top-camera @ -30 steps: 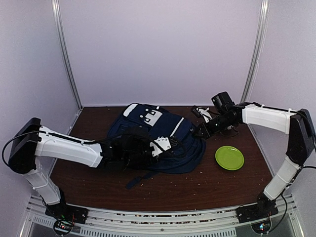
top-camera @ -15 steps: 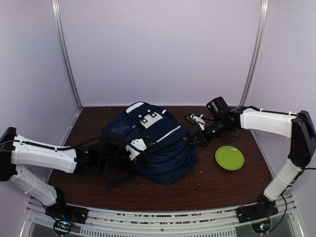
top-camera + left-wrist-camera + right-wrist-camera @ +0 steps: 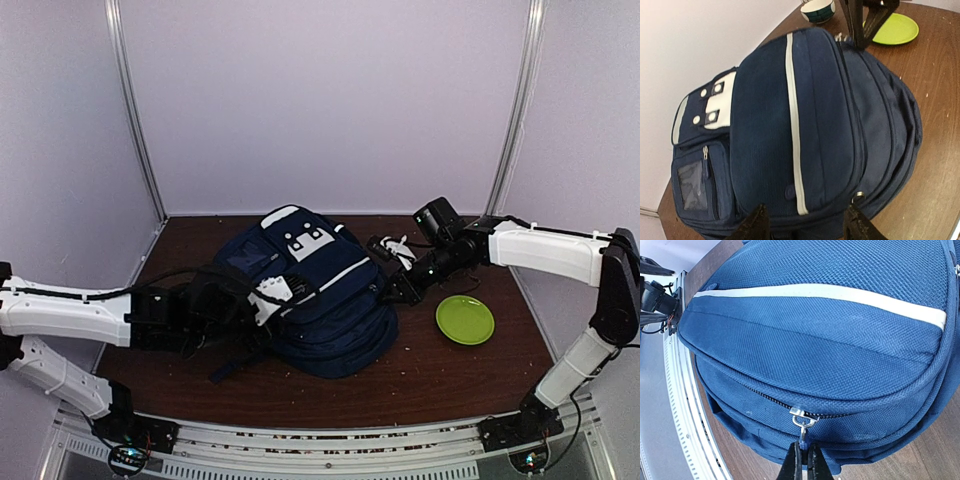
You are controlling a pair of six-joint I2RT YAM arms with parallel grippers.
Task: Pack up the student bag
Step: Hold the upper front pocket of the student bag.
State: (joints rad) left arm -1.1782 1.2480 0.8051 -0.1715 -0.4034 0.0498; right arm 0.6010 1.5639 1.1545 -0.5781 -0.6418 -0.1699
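Note:
The student bag [image 3: 325, 295] is a navy backpack with a white stripe and a white patch near its top, lying mid-table. It fills the left wrist view [image 3: 765, 115] and the right wrist view [image 3: 815, 330]. My left gripper [image 3: 270, 293] is open, its fingers wide apart astride the bag's near edge [image 3: 807, 227]. My right gripper [image 3: 400, 285] is at the bag's right side, shut on the zipper pull [image 3: 801, 422] of a closed zip, its jaws pinched on the small blue tab [image 3: 804, 452].
A green plate [image 3: 465, 320] lies right of the bag and also shows in the left wrist view [image 3: 895, 27]. A white bowl with a dark band [image 3: 817, 10] stands behind the plate. Dark straps [image 3: 235, 365] trail toward the table's front.
My left arm has drawn back to the left and the bag has shifted left with it and bulged up. My right gripper has followed the bag to the left.

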